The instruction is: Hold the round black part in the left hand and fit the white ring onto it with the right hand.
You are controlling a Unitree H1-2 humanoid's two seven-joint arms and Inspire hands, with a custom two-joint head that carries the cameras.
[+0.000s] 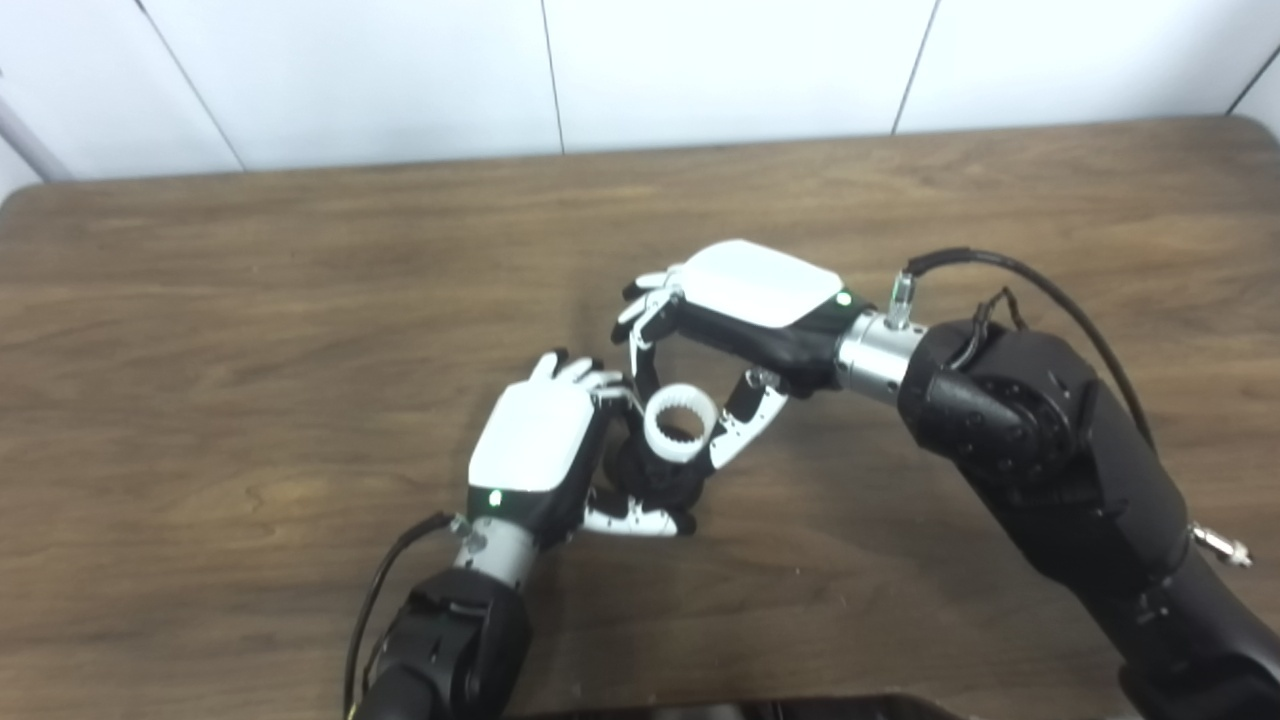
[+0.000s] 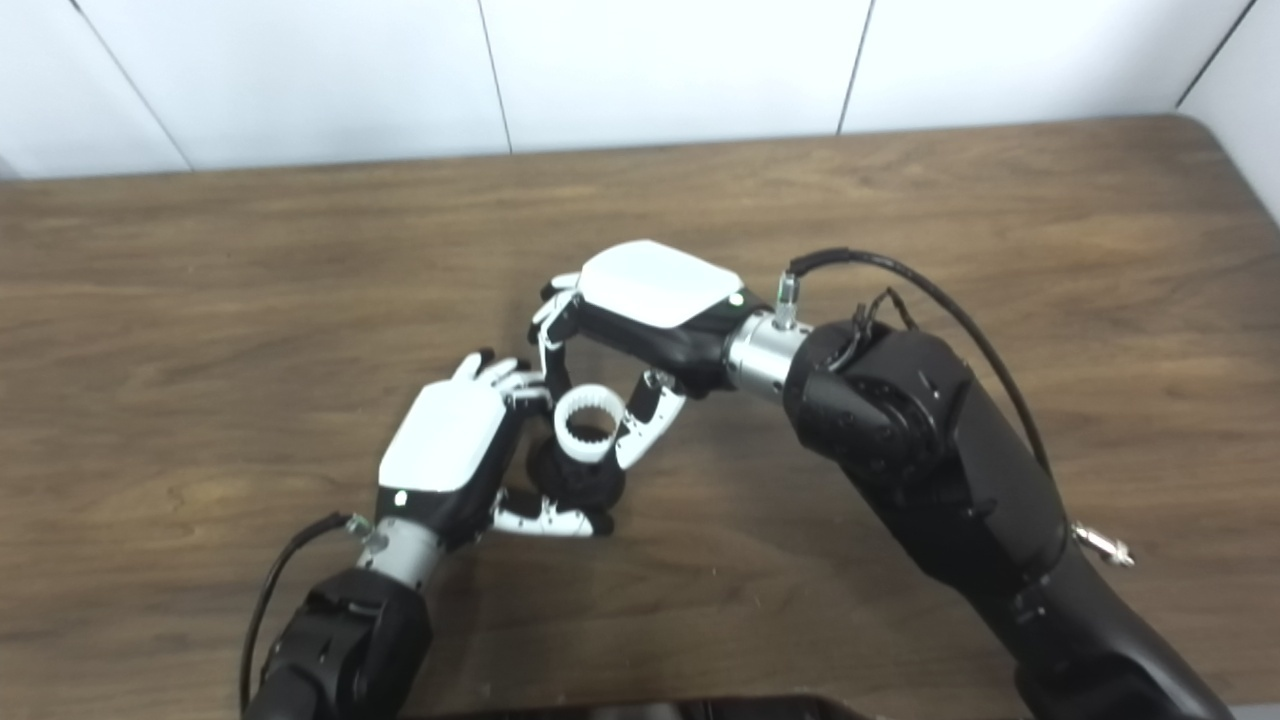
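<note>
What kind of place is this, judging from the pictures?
Probably a robot test bench or lab: a bare wooden table against plain white wall panels, with only the white ring and round black part in view.

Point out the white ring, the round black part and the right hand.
white ring (image 1: 681, 421), left eye view, on its toothed rim.
round black part (image 2: 580, 478), right eye view, on its side.
right hand (image 1: 745, 300), left eye view, on its back.

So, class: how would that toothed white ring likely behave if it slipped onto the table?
The white ring is round, so it might roll on edge. It looks like stiff plastic, probably light. Its smooth outer wall may slide between the right hand fingers.
</note>
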